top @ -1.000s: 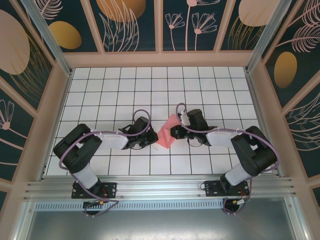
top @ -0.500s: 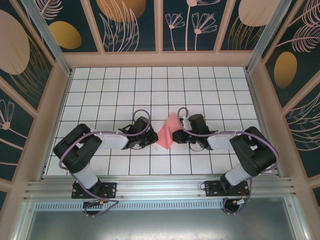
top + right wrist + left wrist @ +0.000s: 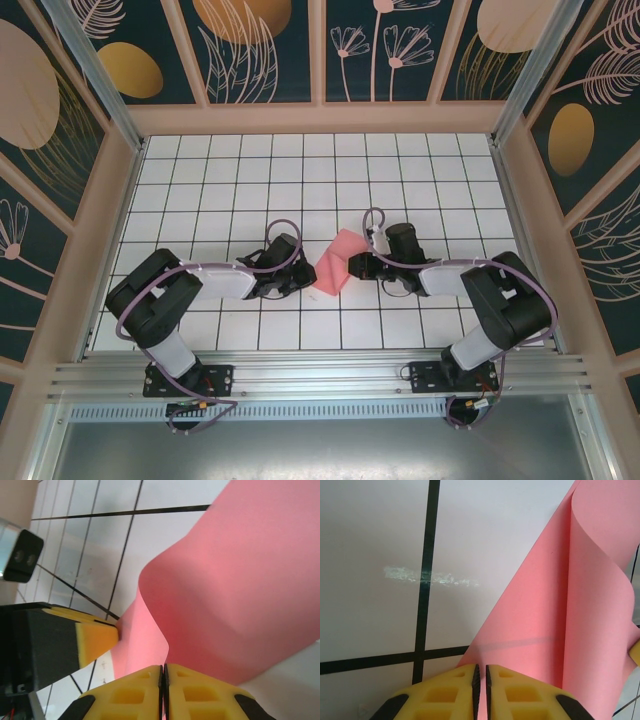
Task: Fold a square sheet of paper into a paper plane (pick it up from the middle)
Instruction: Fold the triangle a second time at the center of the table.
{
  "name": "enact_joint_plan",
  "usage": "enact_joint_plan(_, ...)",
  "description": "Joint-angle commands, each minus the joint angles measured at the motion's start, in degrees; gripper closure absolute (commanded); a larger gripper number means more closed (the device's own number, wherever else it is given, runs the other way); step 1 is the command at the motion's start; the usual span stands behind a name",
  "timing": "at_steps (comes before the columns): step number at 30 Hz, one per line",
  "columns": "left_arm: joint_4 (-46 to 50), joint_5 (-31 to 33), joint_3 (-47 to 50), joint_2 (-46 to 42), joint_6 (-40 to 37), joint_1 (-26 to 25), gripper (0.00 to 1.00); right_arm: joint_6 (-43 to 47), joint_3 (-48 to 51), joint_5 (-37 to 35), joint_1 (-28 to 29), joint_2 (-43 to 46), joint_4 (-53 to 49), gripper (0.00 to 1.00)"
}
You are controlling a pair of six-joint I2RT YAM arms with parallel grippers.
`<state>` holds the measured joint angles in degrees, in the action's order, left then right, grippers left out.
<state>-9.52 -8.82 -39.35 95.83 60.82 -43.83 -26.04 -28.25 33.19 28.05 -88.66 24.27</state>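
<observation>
The square sheet of paper (image 3: pixel 338 262) is salmon pink and stands bowed off the gridded table between my two grippers. My left gripper (image 3: pixel 308 272) rests on its left corner. In the left wrist view the yellow jaws (image 3: pixel 481 680) rest on the sheet (image 3: pixel 540 630), which curls up on the right. My right gripper (image 3: pixel 352 265) is shut on the opposite edge. In the right wrist view its jaws (image 3: pixel 163 682) meet on the paper (image 3: pixel 240 590), which bulges away in a wave. The left gripper's fingertip (image 3: pixel 95 640) touches the sheet at left. No paper plane shape shows.
White tiled table (image 3: pixel 300 180) with black grid lines, fenced by a wooden rim (image 3: pixel 320 118) and patterned walls. An aluminium rail (image 3: pixel 320 375) runs along the near edge by the arm bases. Open tiles lie behind and beside the paper.
My right gripper has shifted a little to the right with the paper's edge in it, and the sheet looks wider and more bowed. The left arm has stayed put.
</observation>
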Motion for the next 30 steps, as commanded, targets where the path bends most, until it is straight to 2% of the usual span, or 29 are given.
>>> enact_joint_plan(1,6.27,1.41,-0.15,0.06,-1.49,-0.29,0.82,-1.57,-0.60,5.30,-0.45,-0.62,5.13,0.88)
enact_joint_plan(8,5.07,1.40,-0.87,-2.83,-1.62,-0.28,0.77,-1.73,-0.07,4.61,-0.42,-1.74,4.83,0.87)
enact_joint_plan(11,3.98,1.21,-1.69,-4.78,-2.05,-0.28,0.70,-1.56,0.30,4.19,-0.44,-1.89,4.73,0.87)
enact_joint_plan(15,-0.60,-2.25,-2.09,-5.38,-2.46,-0.25,0.65,-1.47,0.30,3.99,-0.46,-1.95,4.88,0.87)
enact_joint_plan(21,-11.79,-9.15,-2.13,-2.63,-1.18,-0.34,0.66,-1.64,0.30,3.81,-0.48,-2.04,5.13,0.87)
enact_joint_plan(24,-15.44,-9.96,-2.37,-1.14,-0.52,-0.37,0.68,-1.73,0.39,3.81,-0.46,-2.01,5.09,0.88)
enact_joint_plan(30,-16.84,-10.51,-2.72,2.81,0.65,-0.37,0.71,-2.59,0.41,4.64,-0.44,-1.38,5.35,0.87)
